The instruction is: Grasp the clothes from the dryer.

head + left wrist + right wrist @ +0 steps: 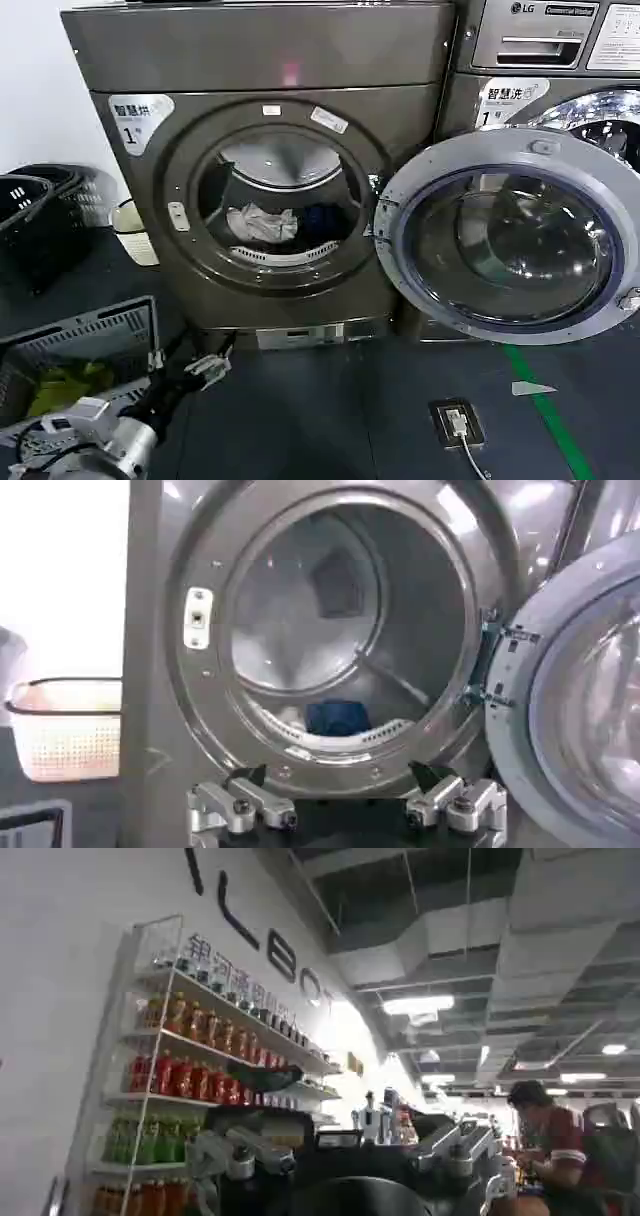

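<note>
The big bronze-grey front-loading dryer (270, 170) with the white label numbered 1 is seen with its round glass door (505, 235) swung wide open to the right. Inside the shiny metal drum (330, 620), a small soft heap of whitish-grey and dark blue clothes (275, 222) is seen low down, just behind the front lip. The left gripper (205, 368) is held low in front of the dryer, below the round opening and well apart from the clothes. Its fingers (240, 802) are spread wide and nothing is held between them. The right gripper (350, 1153) is raised away from the dryer, pointed toward drink shelves (190, 1078), with its fingers spread and nothing held.
</note>
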### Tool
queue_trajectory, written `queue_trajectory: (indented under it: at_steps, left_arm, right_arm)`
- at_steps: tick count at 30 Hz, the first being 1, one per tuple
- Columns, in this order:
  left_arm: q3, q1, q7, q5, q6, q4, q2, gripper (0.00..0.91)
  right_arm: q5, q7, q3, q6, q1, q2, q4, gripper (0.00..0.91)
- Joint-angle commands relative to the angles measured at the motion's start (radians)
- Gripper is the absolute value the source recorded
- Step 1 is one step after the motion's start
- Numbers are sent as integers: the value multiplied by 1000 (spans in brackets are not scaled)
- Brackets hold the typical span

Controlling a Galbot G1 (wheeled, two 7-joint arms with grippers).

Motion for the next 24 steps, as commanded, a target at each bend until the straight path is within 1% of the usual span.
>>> queue_trajectory:
  at_steps: [1, 3, 5, 24]
  left_arm:
    - [-6, 1, 3, 0, 0, -9, -4, 907]
    - [-9, 1, 4, -2, -1, -13, -1, 907]
    - [-11, 1, 5, -3, -2, -15, 2, 907]
    - [-40, 5, 4, -23, -2, -16, 20, 907]
  right_arm:
    - [1, -22, -16, 22, 3, 5, 7, 907]
    - [1, -38, -29, 32, 7, 11, 21, 907]
    - [2, -42, -36, 44, 11, 14, 31, 907]
    - [7, -40, -36, 59, 14, 17, 24, 907]
